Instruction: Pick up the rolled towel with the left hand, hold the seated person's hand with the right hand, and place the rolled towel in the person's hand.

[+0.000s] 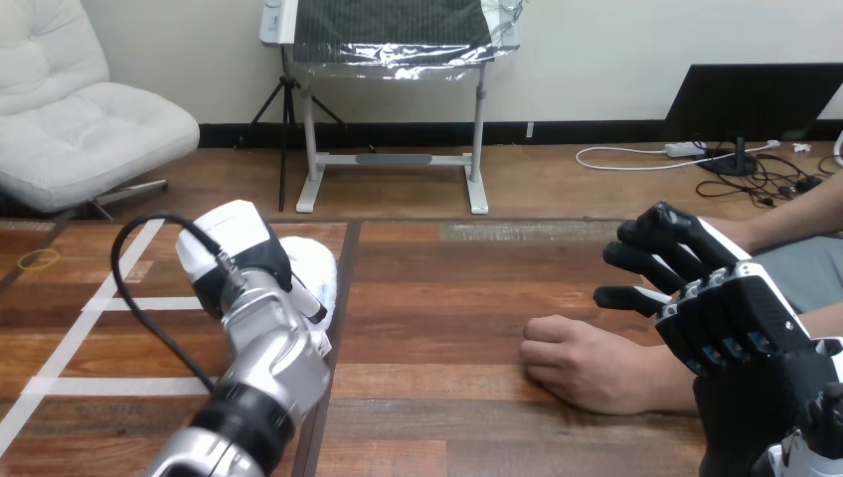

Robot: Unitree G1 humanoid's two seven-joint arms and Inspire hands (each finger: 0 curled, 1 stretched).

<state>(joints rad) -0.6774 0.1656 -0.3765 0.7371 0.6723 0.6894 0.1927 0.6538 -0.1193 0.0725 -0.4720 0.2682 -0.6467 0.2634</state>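
**Towel under the left hand, right hand spread above the person's wrist**

The rolled towel (pixel 318 266) is white and lies on the left half of the wooden table (pixel 437 298), just left of the dark seam that splits the tabletop. The left hand (pixel 239 256) sits directly on its near-left side and covers much of it, so the roll shows mainly on the hand's right and far side. The hand is seen from its back, and it cannot be told whether it grips the towel or merely rests on it.

Well apart to the right, the person's hand (pixel 575 364) lies on the table as a loose fist with its knuckles to the left. The right hand (pixel 734 313) is held over the person's wrist, on its far-right side. Its fingers (pixel 646 246) are spread and only slightly bent, pointing left and holding nothing. Whether the hand touches the wrist cannot be told.

By count: one towel, two robot hands, one person's hand. At the table's far left lie white tape lines (pixel 99 303) and one small yellow ring (pixel 28 264).
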